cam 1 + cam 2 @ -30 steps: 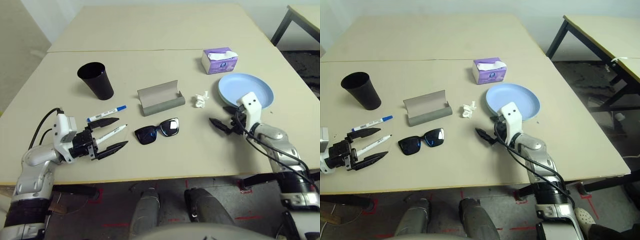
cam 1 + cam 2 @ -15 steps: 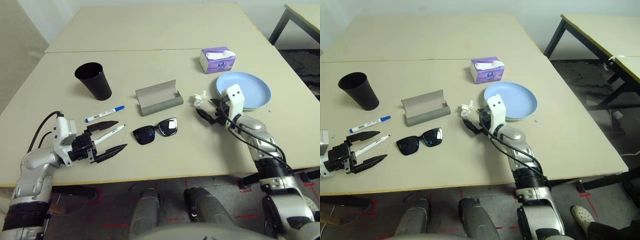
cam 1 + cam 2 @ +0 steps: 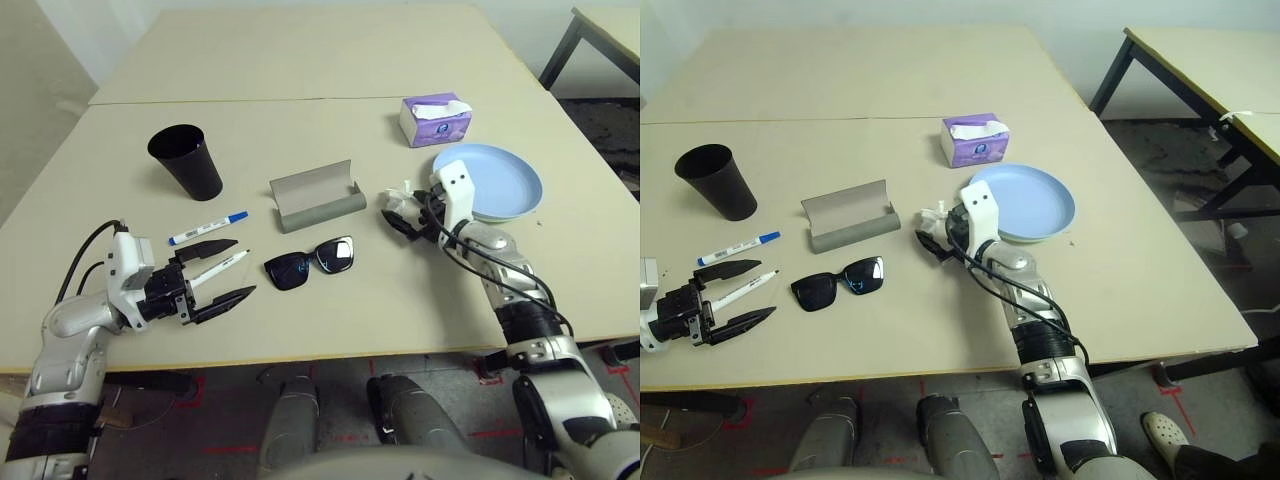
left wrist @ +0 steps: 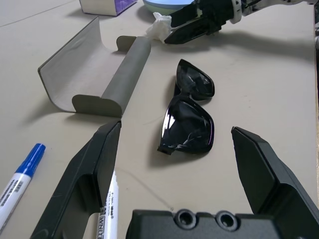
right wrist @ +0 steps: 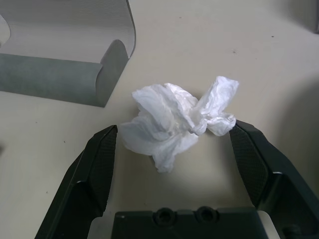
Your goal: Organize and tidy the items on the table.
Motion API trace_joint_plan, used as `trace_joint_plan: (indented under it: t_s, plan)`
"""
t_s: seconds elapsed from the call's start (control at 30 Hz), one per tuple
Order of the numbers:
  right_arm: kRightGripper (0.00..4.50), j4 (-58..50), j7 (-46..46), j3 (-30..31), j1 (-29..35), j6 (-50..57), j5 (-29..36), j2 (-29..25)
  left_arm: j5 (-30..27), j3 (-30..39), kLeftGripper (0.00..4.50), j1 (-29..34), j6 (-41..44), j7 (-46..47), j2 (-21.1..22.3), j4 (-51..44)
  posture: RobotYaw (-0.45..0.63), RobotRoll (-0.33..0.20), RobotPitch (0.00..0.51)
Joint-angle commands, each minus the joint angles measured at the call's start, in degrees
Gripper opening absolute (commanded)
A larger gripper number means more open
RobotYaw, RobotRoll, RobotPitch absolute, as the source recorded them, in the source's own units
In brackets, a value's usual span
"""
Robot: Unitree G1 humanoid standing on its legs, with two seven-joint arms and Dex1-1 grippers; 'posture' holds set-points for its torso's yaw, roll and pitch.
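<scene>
Partly hidden, our right end effector (image 5: 172, 149) spreads wide around the crumpled tissue (image 5: 177, 122); our left end effector (image 3: 222, 268) gapes empty.

Head stereo overhead; wrist cameras close, sharing the tissue (image 5: 177, 122).

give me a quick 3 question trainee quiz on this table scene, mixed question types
1. True or false: the right end effector is shut on the tissue.
2. Which lies nearest the sunglasses? A) cup B) case C) tissue box
3. Fill in: the marker lying beyond the left end effector has a ___ cap.

Key:
1. False. Its fingers stand open on either side of the tissue.
2. B
3. blue
</scene>
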Motion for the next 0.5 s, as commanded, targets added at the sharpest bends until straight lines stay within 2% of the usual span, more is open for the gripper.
trace_joint_plan:
  t_s: [0.03,0.13,0.47,0.5]
  plan:
    - [4.46,1.1,0.3,0.8,-0.5,-0.6,-0.3,0.5,0.7,-0.9,4.50,1.1,0.1,0.0,-0.5,-0.7,0.02,0.000,0.152]
    - [3.85,0.7,0.5,0.9,-0.2,-1.0,-0.3,0.8,0.6,-1.1,4.50,1.3,0.2,0.2,-0.7,-1.1,0.02,0.000,0.153]
    - [0.03,-0.7,0.5,0.6,0.6,-0.9,0.1,0.7,0.8,-2.3,4.50,0.7,1.2,1.1,-1.3,-2.0,0.01,0.000,0.157]
    - [0.03,-1.1,0.6,0.4,0.7,-0.8,0.2,0.5,0.9,-2.4,4.50,0.5,1.1,1.1,-1.4,-1.9,0.01,0.000,0.157]
